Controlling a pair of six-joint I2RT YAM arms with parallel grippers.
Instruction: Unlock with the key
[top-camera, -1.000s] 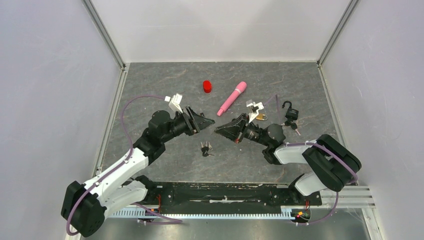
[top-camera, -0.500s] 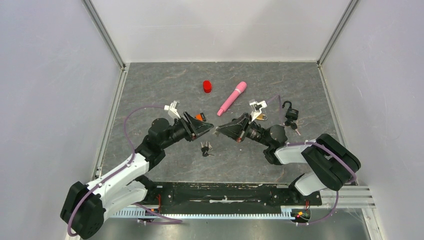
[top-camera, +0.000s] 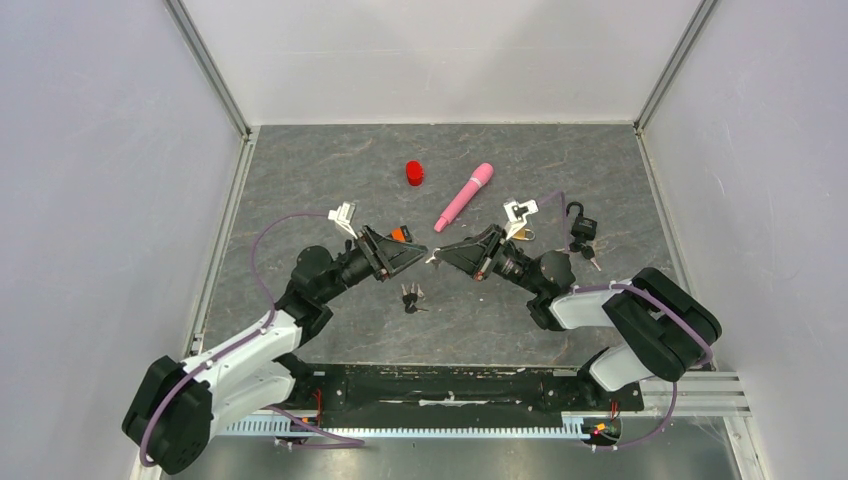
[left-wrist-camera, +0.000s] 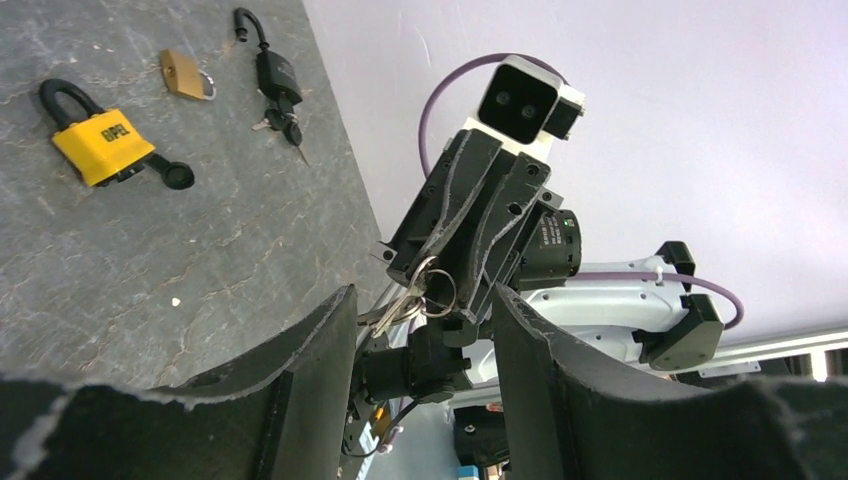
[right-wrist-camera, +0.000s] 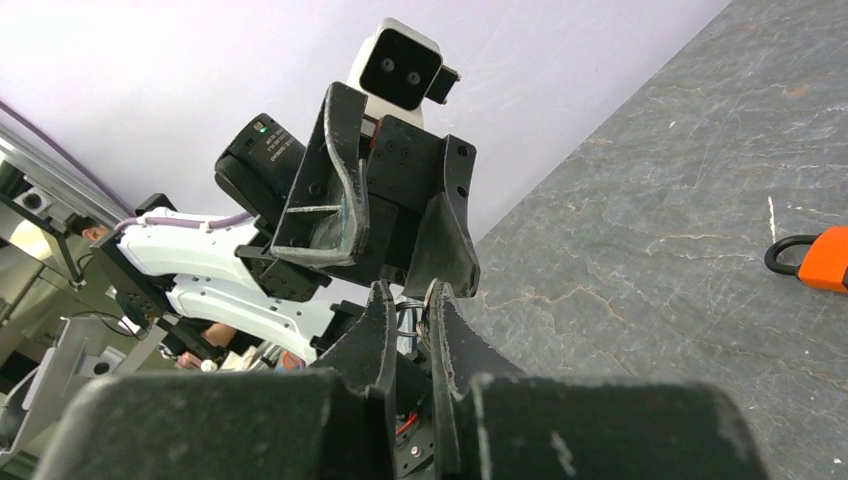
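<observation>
Key (left-wrist-camera: 398, 305), on its ring, is pinched in my right gripper (right-wrist-camera: 405, 292), jaws together on it, up in the air over the middle of the tabletop (top-camera: 300, 180). My left gripper (left-wrist-camera: 422, 300) faces it tip to tip with jaws apart; I cannot tell whether they reach round the ring yet. The pinch looks thin. If my left fingers close off-centre or bump the right ones, the key could twist or drop onto the spare bunch (top-camera: 410, 297) below, and a crooked regrip would make it hard to line up with a padlock (top-camera: 580, 228).
</observation>
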